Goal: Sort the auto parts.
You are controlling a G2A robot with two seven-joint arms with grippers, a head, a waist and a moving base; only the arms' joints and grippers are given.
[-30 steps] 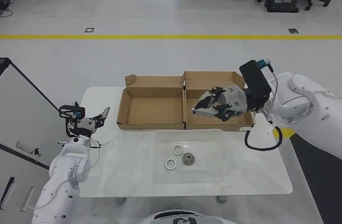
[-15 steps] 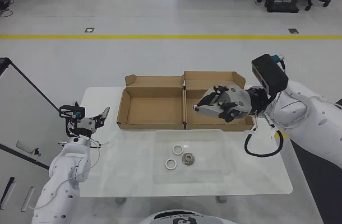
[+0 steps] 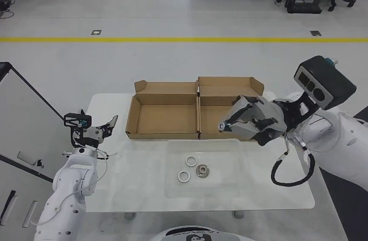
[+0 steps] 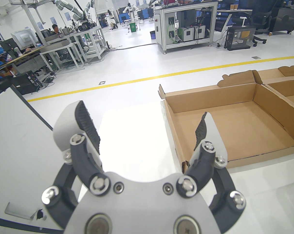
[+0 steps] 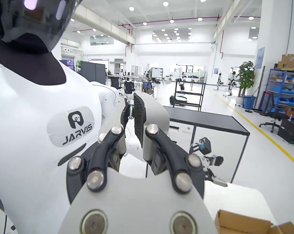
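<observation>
now | left gripper (image 4: 142, 109) ribbed pads (image 4: 87, 122) apart | right gripper (image 5: 131, 103) clamped on small threaded cylinder (image 5: 130, 112) | over cardboard box (image 3: 229, 90)

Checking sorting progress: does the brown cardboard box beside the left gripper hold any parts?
No, the brown cardboard box shows a bare floor inside.

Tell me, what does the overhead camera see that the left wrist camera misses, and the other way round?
From above: two white rings and a metal geared part on the table, plus the right gripper, shut on a small threaded part, over the right box. From the left wrist: the ribbed pads of the open left gripper, and workbenches in the room behind. Shared: both cardboard boxes, the left box empty, and the left gripper.
</observation>
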